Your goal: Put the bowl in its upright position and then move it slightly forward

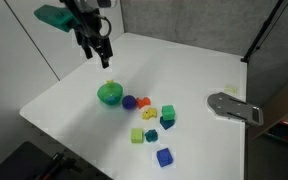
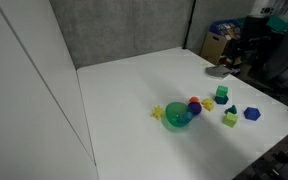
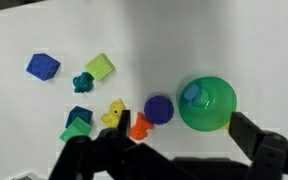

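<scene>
The small green bowl [image 1: 109, 93] lies on the white table, upright. In an exterior view [image 2: 177, 117] its teal inside faces up. In the wrist view it [image 3: 212, 108] shows as a green circle with a blue patch. My gripper [image 1: 97, 52] is open and empty, raised well above the table behind the bowl. It also shows in an exterior view [image 2: 240, 52]. In the wrist view its dark fingers [image 3: 180, 130] frame the space just below the bowl.
A purple ball [image 3: 159, 108] touches the bowl's side, with an orange toy [image 3: 140, 126] and a yellow duck [image 3: 114, 113] beside it. Green and blue blocks [image 1: 137, 135] [image 1: 164, 156] lie further off. A grey metal object [image 1: 234, 106] sits near the table edge.
</scene>
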`<act>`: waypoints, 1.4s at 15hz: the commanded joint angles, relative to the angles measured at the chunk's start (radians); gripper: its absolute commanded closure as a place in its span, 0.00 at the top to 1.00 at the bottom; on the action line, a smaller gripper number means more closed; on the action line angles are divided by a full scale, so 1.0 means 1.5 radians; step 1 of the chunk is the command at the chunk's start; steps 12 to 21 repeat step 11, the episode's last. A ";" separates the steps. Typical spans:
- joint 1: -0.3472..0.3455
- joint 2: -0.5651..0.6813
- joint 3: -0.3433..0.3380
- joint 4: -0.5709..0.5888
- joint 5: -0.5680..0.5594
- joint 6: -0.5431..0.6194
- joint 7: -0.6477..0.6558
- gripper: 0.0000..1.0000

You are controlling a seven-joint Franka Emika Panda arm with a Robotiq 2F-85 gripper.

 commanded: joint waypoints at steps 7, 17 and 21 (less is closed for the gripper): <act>-0.021 -0.078 0.014 0.023 -0.007 -0.091 0.009 1.00; -0.021 -0.081 0.014 0.023 -0.007 -0.092 0.009 1.00; -0.021 -0.081 0.014 0.023 -0.007 -0.092 0.009 1.00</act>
